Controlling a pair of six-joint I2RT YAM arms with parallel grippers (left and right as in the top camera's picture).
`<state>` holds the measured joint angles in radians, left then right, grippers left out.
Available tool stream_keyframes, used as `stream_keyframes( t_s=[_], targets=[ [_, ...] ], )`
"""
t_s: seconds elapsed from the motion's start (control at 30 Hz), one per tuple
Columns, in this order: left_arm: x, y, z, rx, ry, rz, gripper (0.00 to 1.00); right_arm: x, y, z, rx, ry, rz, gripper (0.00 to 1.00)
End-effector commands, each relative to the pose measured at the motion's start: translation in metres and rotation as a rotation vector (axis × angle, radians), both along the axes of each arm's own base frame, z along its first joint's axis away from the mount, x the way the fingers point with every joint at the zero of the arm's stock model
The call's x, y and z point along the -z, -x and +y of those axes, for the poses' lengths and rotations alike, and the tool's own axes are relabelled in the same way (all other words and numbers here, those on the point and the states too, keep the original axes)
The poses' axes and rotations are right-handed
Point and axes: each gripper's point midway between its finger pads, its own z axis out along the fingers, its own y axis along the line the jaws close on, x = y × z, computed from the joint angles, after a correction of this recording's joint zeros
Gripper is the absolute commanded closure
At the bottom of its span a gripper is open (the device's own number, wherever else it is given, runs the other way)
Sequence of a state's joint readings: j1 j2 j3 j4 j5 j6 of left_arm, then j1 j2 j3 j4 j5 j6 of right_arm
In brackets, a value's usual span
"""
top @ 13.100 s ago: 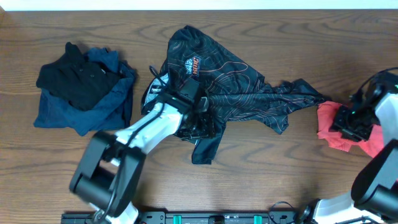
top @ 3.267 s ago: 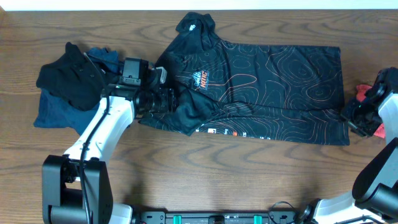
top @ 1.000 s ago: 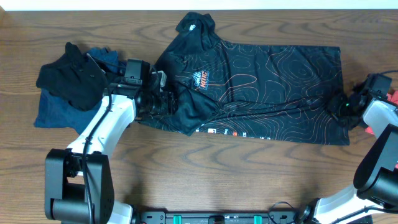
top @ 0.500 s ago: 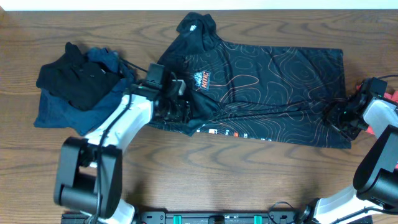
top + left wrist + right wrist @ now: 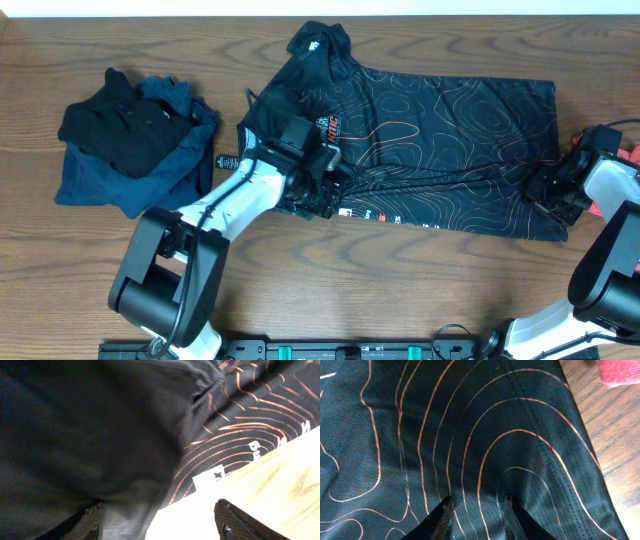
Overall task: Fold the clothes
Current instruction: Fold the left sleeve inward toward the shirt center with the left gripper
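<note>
The left gripper (image 5: 157,510) stands wide open, its two dark fingers far apart. Loose black cloth of the jersey (image 5: 450,130) sags over one finger, and bare wood shows beside the other. From overhead this gripper sits on the jersey's rumpled left part, just above the lower hem, where small white labels (image 5: 380,214) run along the edge.

The right gripper (image 5: 477,510) is narrow, its fingers close together with the jersey lying flat beneath them. It rests on the cloth near the lower end of the right edge. That edge runs almost straight from the far corner to the near corner.

The jersey lies spread across the middle of the table (image 5: 400,290), flat on its right half and bunched on its left. A dark lump of cloth (image 5: 320,40) pushes up near the table's far rim. The lower hem slants gently towards the near right corner.

A broad band of bare wood lies in front of that hem. Left of the jersey, close beside it, a black garment (image 5: 120,130) rests on a blue garment (image 5: 100,185), with a strip of wood between the pile and the jersey. A red cloth (image 5: 632,152) lies just beyond the right gripper, at the picture's edge
</note>
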<state>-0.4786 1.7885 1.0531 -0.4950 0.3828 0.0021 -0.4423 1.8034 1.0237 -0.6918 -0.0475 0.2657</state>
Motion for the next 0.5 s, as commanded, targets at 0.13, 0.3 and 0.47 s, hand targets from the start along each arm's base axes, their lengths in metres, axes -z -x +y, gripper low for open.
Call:
stream_keyframes(
  t_s=[0.13, 0.3, 0.47],
  targets=[
    [0.010, -0.003, 0.007, 0.055, -0.113, -0.079, 0.30, 0.007, 0.009, -0.002, -0.017, 0.029, 0.044, 0.68],
    [0.011, -0.009, 0.011, 0.046, -0.138, -0.104, 0.34, 0.007, 0.009, -0.002, -0.018, 0.029, 0.044, 0.69],
    [0.020, -0.007, 0.012, 0.048, -0.151, -0.082, 0.35, 0.007, 0.009, -0.002, -0.017, 0.028, 0.045, 0.69]
  ],
)
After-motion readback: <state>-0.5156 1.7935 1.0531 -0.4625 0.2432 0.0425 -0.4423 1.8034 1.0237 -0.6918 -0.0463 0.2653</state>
